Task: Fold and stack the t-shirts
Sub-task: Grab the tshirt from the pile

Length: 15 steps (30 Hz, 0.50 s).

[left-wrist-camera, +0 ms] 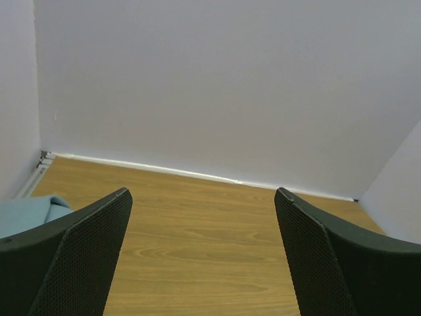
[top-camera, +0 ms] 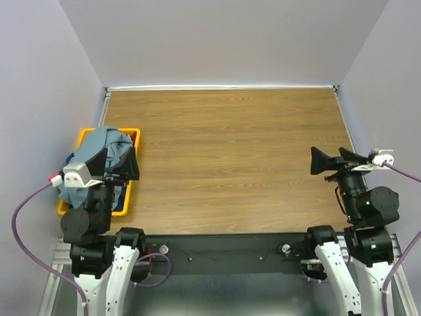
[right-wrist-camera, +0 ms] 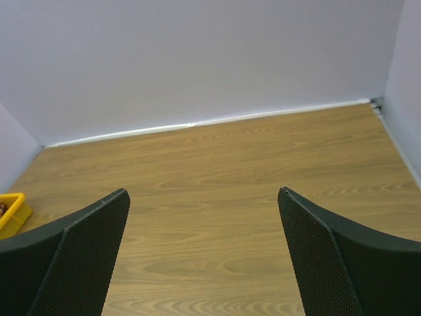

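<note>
Pale lilac walls (top-camera: 223, 39) close in a wood-grain counter (top-camera: 230, 164) on three sides. One dusty blue-grey t-shirt (top-camera: 104, 148) is heaped loosely in the single yellow bin (top-camera: 84, 135), spilling above its rim. The bin sits at the counter's left edge, directly beneath and just behind the left end effector (top-camera: 122, 166). A sliver of darker blue cloth shows low in the bin under that end effector, and a small reddish patch shows at the bin's far right corner. Both are too hidden to tell whether they are separate shirts, so only one shirt can be counted for certain.

Seen from the left wrist, a fold of the blue-grey shirt (left-wrist-camera: 26, 214) peeks out just left of the left finger. The left end effector (left-wrist-camera: 202, 194) has its two fingers spread wide with nothing between them but bare counter, and it is not touching the cloth.

Well apart from the shirts, across the counter on the right side, the right end effector (top-camera: 332, 160) hovers above the wood. From its own wrist camera, the right end effector (right-wrist-camera: 204, 192) also has two fingers splayed fully apart and holds nothing. A corner of the yellow bin (right-wrist-camera: 13, 214) sits far off to its left there.

Two arms stand at the near edge, each trailing one purple cable, left (top-camera: 26, 210) and right (top-camera: 404, 172).
</note>
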Each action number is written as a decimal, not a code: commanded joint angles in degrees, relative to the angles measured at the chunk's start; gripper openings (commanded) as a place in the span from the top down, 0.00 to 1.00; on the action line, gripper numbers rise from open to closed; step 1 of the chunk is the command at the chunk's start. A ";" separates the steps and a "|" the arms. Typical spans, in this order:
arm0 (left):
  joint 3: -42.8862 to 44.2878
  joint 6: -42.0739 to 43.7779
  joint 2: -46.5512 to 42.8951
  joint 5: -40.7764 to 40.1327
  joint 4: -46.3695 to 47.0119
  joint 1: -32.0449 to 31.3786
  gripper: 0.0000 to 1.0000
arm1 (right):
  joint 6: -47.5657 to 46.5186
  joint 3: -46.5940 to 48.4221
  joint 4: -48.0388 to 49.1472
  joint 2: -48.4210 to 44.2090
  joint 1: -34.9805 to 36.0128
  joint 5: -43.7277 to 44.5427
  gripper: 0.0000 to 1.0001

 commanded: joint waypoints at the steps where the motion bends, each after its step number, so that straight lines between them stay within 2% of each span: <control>1: -0.29 -4.44 4.18 -3.62 -0.74 0.12 0.03 | 4.00 -2.68 -1.29 -0.71 -0.18 -4.11 0.00; 7: 7.77 -11.47 22.35 -15.84 -11.96 0.12 0.03 | 7.96 -7.25 -1.11 -1.95 2.10 -6.14 0.00; 8: 9.36 -11.66 28.30 -16.73 -13.30 0.12 0.03 | 8.57 -7.52 -1.20 -2.21 2.46 -6.13 0.00; 11: 15.24 -12.27 38.77 -21.73 -17.86 0.12 0.03 | 8.67 -8.14 -1.20 -3.18 3.95 -6.92 0.00; 15: 20.79 -11.48 46.98 -30.60 -19.29 0.47 0.03 | 9.63 -9.20 -1.20 -4.05 5.36 -7.98 0.00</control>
